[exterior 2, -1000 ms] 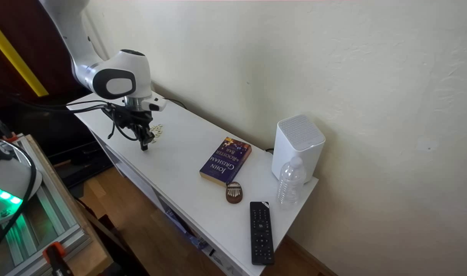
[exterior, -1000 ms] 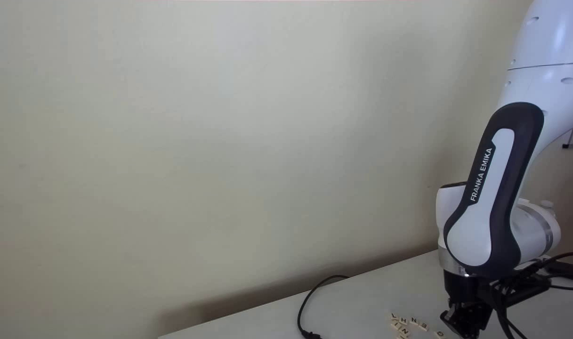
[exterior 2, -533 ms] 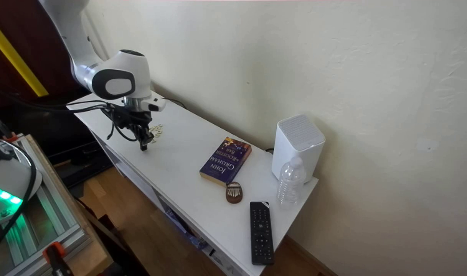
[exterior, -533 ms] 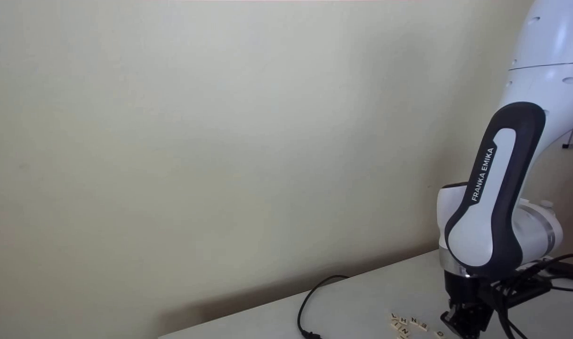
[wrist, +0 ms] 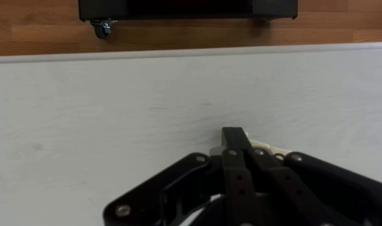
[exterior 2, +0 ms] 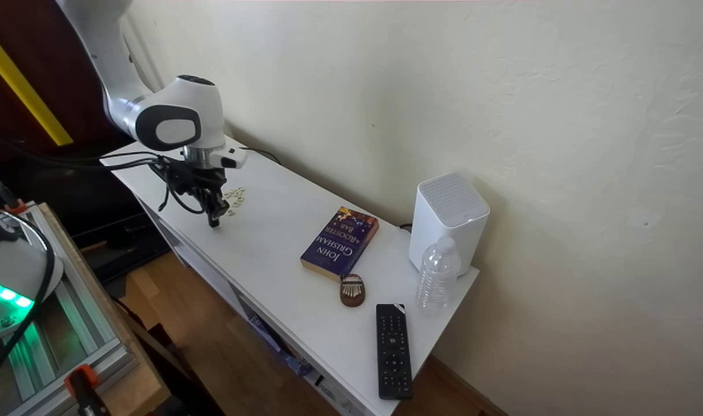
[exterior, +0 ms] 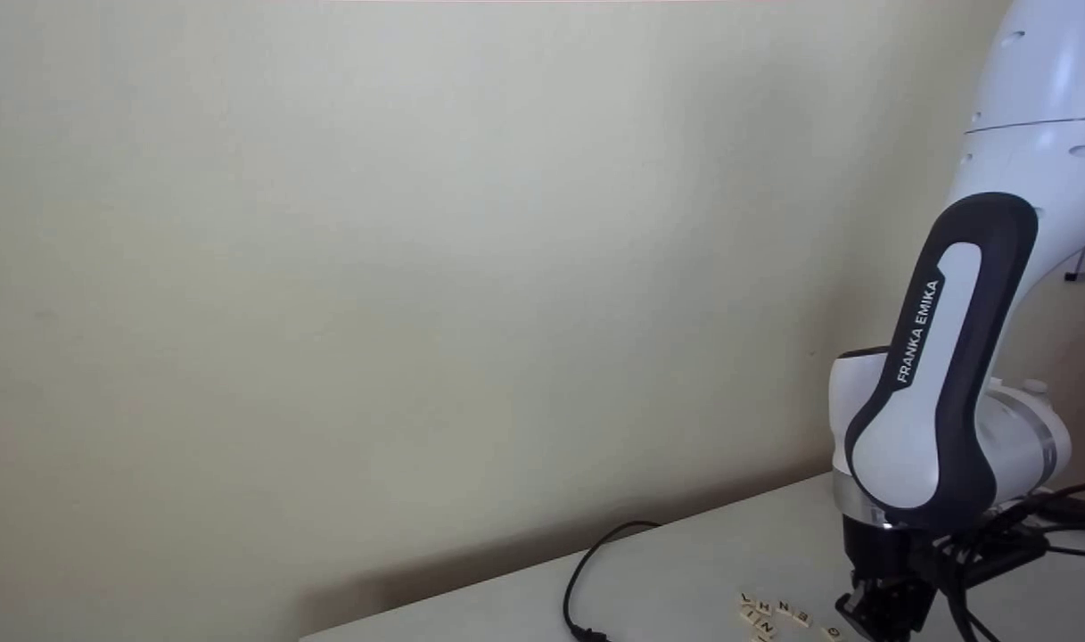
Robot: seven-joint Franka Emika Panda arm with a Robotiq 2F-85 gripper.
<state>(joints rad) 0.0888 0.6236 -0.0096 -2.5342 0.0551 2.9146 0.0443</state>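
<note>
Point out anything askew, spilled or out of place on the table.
The remote looks misplaced: one corner seems to poke past the edge of the table. The letter tiles lie at uneven angles. No spill shows.

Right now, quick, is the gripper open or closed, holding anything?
Gripper: closed, nothing visibly held; pale tiles show beside it, contact can't be told.

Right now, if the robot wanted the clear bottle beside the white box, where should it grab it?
Probably by the narrow top of the clear bottle, from above: it stands upright and tapers there. In an exterior view the white box is just behind it, so closing on its other sides looks safest. The gripper is shut and would need to open first.
</note>
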